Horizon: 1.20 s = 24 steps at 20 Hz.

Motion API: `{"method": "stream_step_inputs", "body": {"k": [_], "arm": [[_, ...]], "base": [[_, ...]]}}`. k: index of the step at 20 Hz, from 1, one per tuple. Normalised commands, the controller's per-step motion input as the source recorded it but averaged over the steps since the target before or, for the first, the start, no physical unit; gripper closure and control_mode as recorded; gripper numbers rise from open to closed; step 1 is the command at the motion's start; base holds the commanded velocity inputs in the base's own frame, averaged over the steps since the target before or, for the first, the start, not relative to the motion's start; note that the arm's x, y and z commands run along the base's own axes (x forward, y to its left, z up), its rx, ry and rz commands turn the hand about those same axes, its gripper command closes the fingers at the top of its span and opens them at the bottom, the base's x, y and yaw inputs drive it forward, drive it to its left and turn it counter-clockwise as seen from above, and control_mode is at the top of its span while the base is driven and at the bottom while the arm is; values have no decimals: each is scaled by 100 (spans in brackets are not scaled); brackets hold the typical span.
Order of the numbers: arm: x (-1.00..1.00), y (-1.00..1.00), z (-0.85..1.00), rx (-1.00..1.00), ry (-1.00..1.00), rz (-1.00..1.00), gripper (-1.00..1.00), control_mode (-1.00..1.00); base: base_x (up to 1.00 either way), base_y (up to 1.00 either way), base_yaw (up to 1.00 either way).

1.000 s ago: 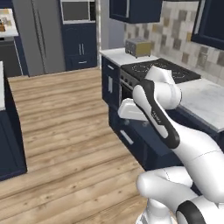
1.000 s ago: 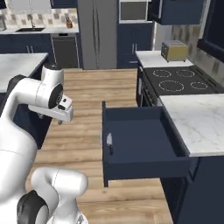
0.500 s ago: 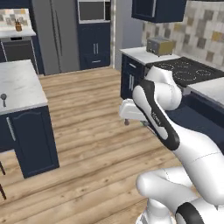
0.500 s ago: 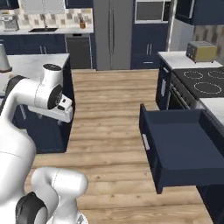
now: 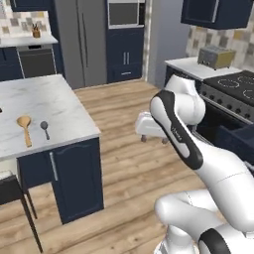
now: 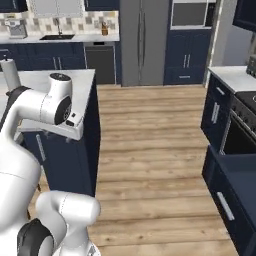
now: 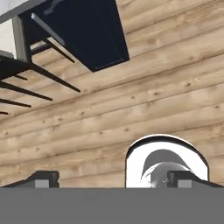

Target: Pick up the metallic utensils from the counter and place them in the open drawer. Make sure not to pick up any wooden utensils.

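Note:
A small dark-grey metal spoon [image 5: 44,128] lies on the white marble island counter [image 5: 54,106], right of a tan wooden spoon [image 5: 24,129]. My gripper [image 5: 154,140] hangs over the wooden floor well right of the island, fingers pointing down. In the hand view the gripper [image 7: 113,179] is open, its fingertips [image 7: 42,179] wide apart with nothing between them, above floor planks and the island's navy cabinet [image 7: 89,30]. The open drawer [image 6: 235,187] juts out at the lower right of the right base view, and its edge [image 5: 237,141] sits right of the arm in the left base view.
A black stool [image 5: 12,191] stands at the island's near corner; its legs [image 7: 26,81] cross the hand view. The stove [image 5: 230,87] and a toaster [image 5: 216,56] line the right wall. A grey fridge [image 6: 142,42] stands at the back. Open wood floor [image 6: 150,130] lies between.
The base has turned left: stove and open drawer slid to the right edge and the marble island with its spoons came into view. The gripper stays open and empty.

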Motion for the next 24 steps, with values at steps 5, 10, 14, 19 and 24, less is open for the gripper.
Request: {"method": "stream_step_inputs", "body": {"k": [5,10,14,19,24], "arm": [[0,0,0,0,0,0,-100,100],[0,0,0,0,0,0,-100,100],[0,0,0,0,0,0,-100,100],[0,5,0,-1,0,0,-100,-100],[6,93,0,-13,-23,0,-100,-100]], "base": [[100,99,9],[100,68,11],[100,37,9],[18,4,2],[0,0,0]]}}
